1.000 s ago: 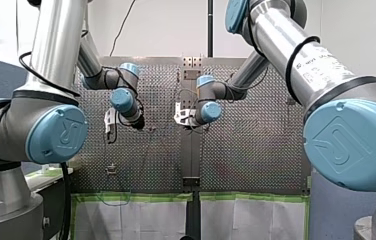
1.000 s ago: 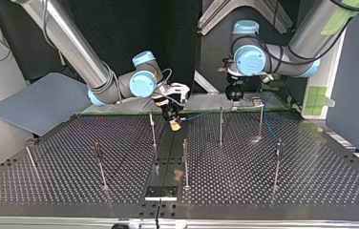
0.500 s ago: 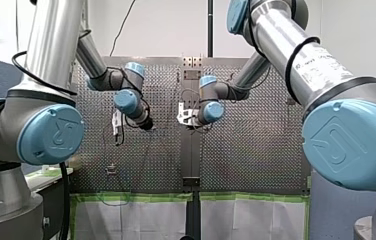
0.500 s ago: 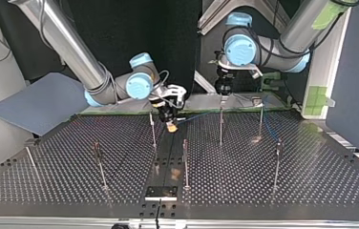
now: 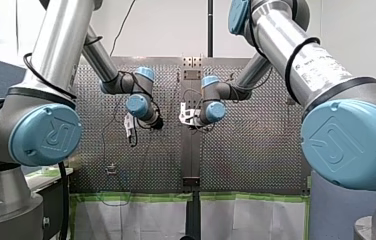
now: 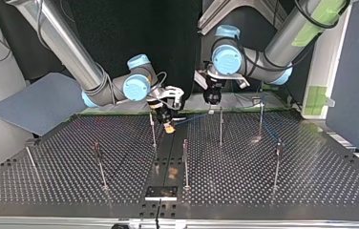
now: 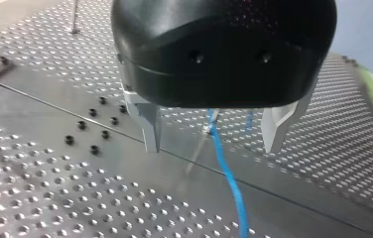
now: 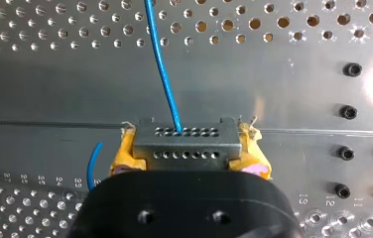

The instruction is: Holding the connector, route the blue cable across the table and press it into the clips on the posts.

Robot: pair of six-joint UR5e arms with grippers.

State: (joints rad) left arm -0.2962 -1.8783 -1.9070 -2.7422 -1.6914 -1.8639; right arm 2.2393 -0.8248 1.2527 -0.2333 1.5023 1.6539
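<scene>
In the right wrist view my right gripper (image 8: 187, 163) is shut on a grey connector (image 8: 185, 141), its yellow pads (image 8: 123, 153) pressed to the connector's sides. The blue cable (image 8: 162, 69) leaves the connector's face and runs ahead over the plate. In the top view this gripper (image 6: 169, 125) hangs low beside a thin post (image 6: 152, 131) near the table's far middle. My left gripper (image 7: 214, 144) is open, and the blue cable (image 7: 224, 168) passes loosely between its metal fingers (image 7: 147, 129) without touching them. It hovers in the top view (image 6: 210, 107) just behind another post (image 6: 220, 125).
Several thin clip posts stand on the perforated table (image 6: 48, 176), among them one at the middle (image 6: 185, 162), one at the top view's right (image 6: 277, 164) and one at its left (image 6: 100, 164). A dark centre strip (image 6: 168, 157) carries a small black block (image 6: 161, 192) near the front edge.
My left arm has swung toward the table's middle, leftward in the top view, and its gripper now straddles the cable. My right gripper, still holding the connector, shifted slightly leftward there.
</scene>
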